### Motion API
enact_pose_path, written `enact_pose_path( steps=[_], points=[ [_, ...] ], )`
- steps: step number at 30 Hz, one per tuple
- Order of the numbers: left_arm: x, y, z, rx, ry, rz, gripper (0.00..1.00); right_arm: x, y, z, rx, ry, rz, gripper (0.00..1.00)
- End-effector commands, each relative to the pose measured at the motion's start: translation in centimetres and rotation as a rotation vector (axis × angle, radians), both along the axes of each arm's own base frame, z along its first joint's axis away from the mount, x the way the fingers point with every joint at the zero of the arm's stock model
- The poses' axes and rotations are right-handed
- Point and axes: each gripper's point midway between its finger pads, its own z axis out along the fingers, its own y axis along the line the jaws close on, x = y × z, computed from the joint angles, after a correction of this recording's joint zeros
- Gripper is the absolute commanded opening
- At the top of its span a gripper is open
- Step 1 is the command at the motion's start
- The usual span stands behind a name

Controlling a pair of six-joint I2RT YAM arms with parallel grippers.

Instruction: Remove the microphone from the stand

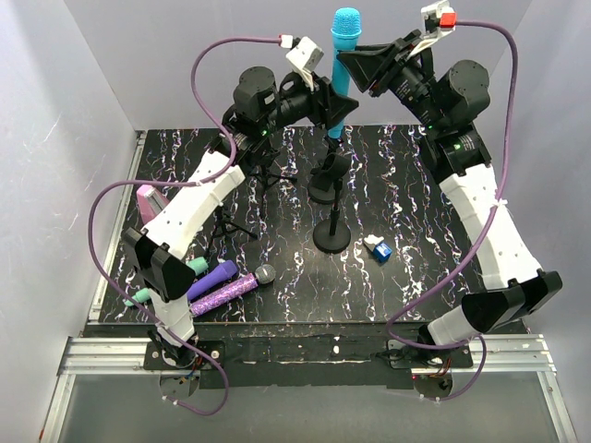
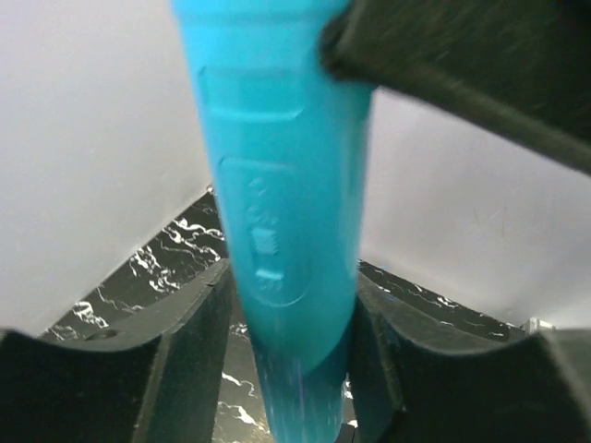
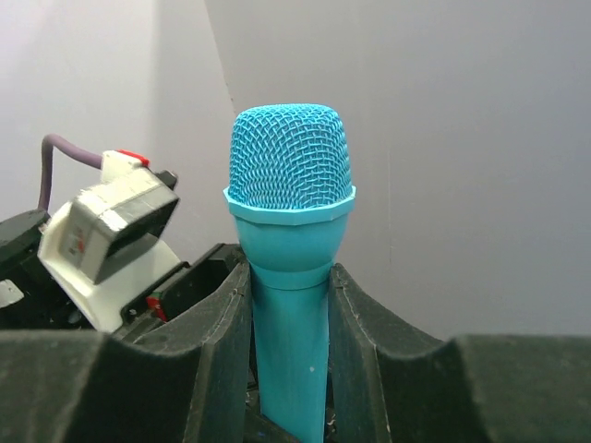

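Observation:
A cyan microphone stands upright, high above the table, over a black stand with a round base. Its lower end sits just above the stand's black clip; I cannot tell whether they touch. My left gripper is closing on the microphone's lower body, one finger on each side. My right gripper is shut on the handle just below the mesh head, with its fingers pressed on both sides.
Two purple microphones and a teal one lie at the front left, beside the left arm. A pink object sits at the left edge. A black tripod stand stands to the left of the round base. A small blue-and-white object lies to its right.

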Motion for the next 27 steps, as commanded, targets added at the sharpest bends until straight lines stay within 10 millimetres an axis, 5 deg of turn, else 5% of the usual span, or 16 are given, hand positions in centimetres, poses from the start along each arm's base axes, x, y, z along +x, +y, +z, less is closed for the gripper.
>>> enact_pose_path(
  steps=[1,6,9,11,14,18,23,27],
  points=[
    [-2.3,1.0,5.1,-0.046,-0.127,-0.042,0.42,-2.5,-0.5,2.6,0.046,-0.076,0.026,0.01],
    [-3.0,1.2,5.6,-0.039,-0.148,-0.06,0.33,-2.7,-0.2,1.6,0.019,-0.07,0.043,0.01],
    [-3.4,1.3,5.7,-0.027,-0.159,-0.065,0.04,-3.6,0.3,1.0,-0.033,-0.102,0.083,0.33],
    [-3.4,2.0,6.3,-0.016,-0.177,-0.033,0.0,-4.3,0.2,0.1,-0.064,-0.096,0.09,0.61],
    [-3.4,4.0,7.4,0.03,-0.217,0.054,0.0,-6.4,-0.4,-1.4,-0.141,-0.115,0.101,0.75],
    [-3.5,8.5,8.0,0.182,-0.302,0.204,0.0,-10.3,-1.9,-5.8,-0.246,-0.102,0.11,0.78],
    [-6.9,13.9,2.9,0.529,-0.363,0.223,0.0,-13.0,-4.7,-11.1,-0.363,-0.047,0.027,0.77],
    [-11.3,18.0,-5.3,0.781,-0.203,0.14,0.0,-13.3,-6.9,-13.1,-0.444,-0.005,-0.075,0.77]
  ],
)
